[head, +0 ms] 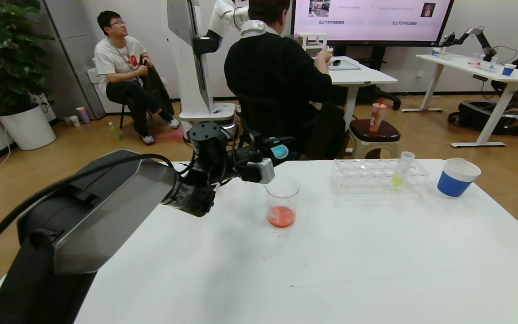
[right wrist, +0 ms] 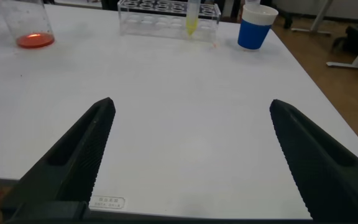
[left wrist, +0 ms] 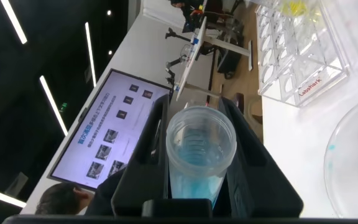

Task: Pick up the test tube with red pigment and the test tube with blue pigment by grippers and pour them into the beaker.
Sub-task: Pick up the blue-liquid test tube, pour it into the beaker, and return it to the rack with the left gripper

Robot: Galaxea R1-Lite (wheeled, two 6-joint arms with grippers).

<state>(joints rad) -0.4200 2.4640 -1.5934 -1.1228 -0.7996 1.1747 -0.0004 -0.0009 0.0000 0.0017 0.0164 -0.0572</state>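
One surface: a white surface [head: 331, 261] carries the beaker [head: 282, 200], a clear rack [head: 378, 176] and a blue-and-white paper cup [head: 457, 177]; small red spots lie near the beaker.
Room: wooden floor, a seated man in a white shirt [head: 124, 72], a person in black [head: 281, 85] at a desk, a large screen [head: 371, 20] and a potted plant [head: 7, 67].
Beaker: upright, with orange-red liquid at its bottom.
Rack: one tube of yellow-green liquid [head: 400, 171] leans in it.
Left gripper [head: 277, 150]: raised just above and behind the beaker, fingers closed on the test tube with blue pigment [left wrist: 199, 155], which lies tipped between them, mouth toward the wrist camera.
Right gripper [right wrist: 191, 155]: low over the near bare surface, fingers spread wide, holding nothing.
Hard to make out: the red tube is not visible; the head view shows only the blue tube's end.
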